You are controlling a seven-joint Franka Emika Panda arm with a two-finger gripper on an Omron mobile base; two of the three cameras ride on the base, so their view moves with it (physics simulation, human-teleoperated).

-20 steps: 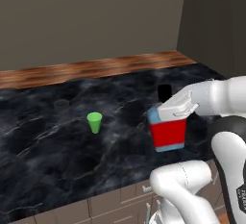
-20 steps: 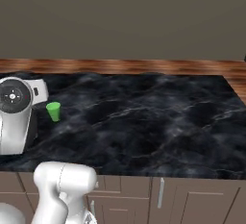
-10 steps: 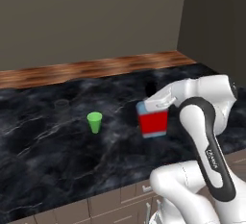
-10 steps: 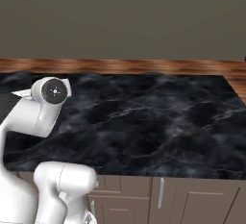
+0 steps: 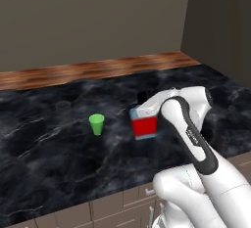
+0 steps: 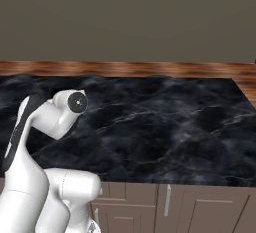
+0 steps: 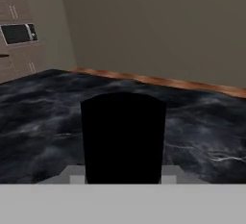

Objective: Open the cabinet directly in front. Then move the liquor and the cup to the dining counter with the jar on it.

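On the left I see the small bright green round cup (image 5: 96,124) standing upright on the broad black marble counter (image 5: 44,148) with white veins. Right of it, apart, my tool (image 5: 147,108) pinches the squat pale blue bottle with red label (image 5: 144,126), its black cap (image 7: 123,139) between the fingers, low over the counter.

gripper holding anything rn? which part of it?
Yes: the gripper holds the liquor near its top, by the black cap, above the dining counter.
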